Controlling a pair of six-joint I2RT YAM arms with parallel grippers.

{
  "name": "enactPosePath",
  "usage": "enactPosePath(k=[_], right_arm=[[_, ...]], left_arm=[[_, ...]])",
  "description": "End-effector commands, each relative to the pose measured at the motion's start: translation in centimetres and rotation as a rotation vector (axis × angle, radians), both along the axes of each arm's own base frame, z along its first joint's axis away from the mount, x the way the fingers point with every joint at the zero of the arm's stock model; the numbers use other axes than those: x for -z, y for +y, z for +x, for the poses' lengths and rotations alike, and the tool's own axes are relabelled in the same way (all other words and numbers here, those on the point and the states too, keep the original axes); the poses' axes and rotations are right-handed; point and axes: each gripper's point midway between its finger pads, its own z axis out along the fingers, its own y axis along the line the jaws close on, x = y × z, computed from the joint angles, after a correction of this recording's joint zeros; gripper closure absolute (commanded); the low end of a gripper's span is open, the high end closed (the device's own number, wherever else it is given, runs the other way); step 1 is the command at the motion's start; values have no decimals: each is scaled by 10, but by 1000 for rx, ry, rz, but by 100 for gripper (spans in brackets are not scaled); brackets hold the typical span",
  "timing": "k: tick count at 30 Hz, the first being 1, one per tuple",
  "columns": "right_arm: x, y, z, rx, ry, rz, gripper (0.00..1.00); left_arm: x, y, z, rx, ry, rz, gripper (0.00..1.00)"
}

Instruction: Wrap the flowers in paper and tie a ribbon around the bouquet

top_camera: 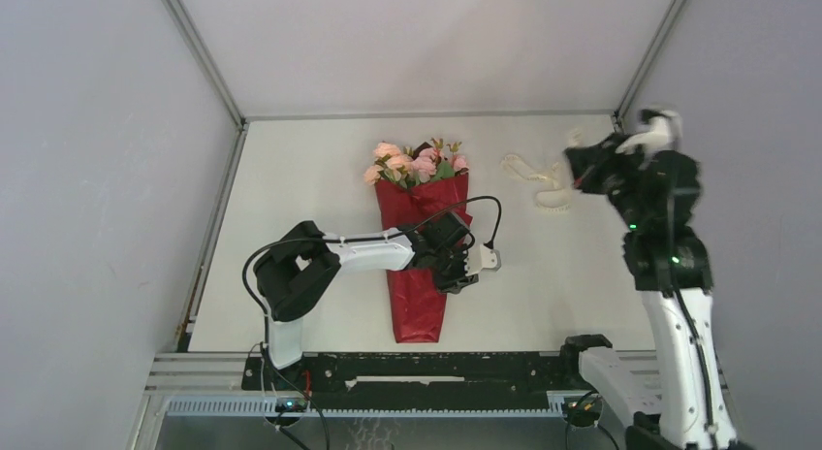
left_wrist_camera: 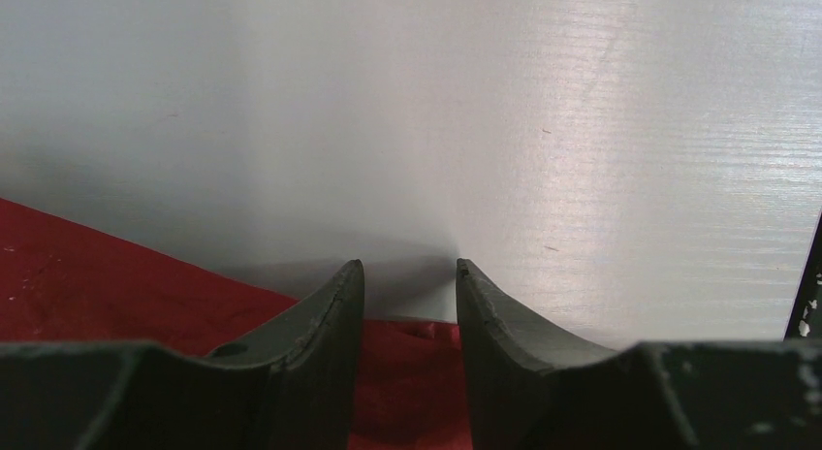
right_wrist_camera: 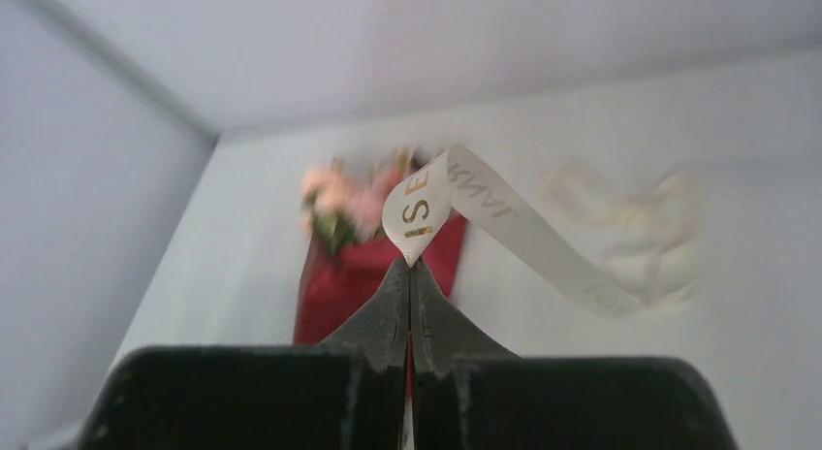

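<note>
The left claw (left_wrist_camera: 407,266) hangs low over the bouquet (top_camera: 417,314), which lies flat on the table (top_camera: 310,178). Its two fingers stand apart and grip nothing. The red paper (left_wrist_camera: 97,275) lies right beneath them and runs off to the claw's left, its edge passing just under the fingertips; bare table lies ahead of the tips. The flowers (top_camera: 412,162) sit at the far end of the cone, well beyond this claw. The right claw (right_wrist_camera: 411,266) is raised off to the far right, its fingers pressed together on one end of the ribbon (right_wrist_camera: 426,203). The ribbon curls up over the tips, then trails down to the claw's right into loose loops on the table. Ahead of this claw, blurred, lies the bouquet.
</note>
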Motion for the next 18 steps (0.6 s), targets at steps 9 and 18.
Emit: enactPosePath(k=[9,18], right_arm=[[289,117,-28,-220,811,93,98],[309,108,-8,-284,893,143,38]], left_arm=[[39,31,-22,-8,107,149,55],[39,31,-21,-10,107,149,56]])
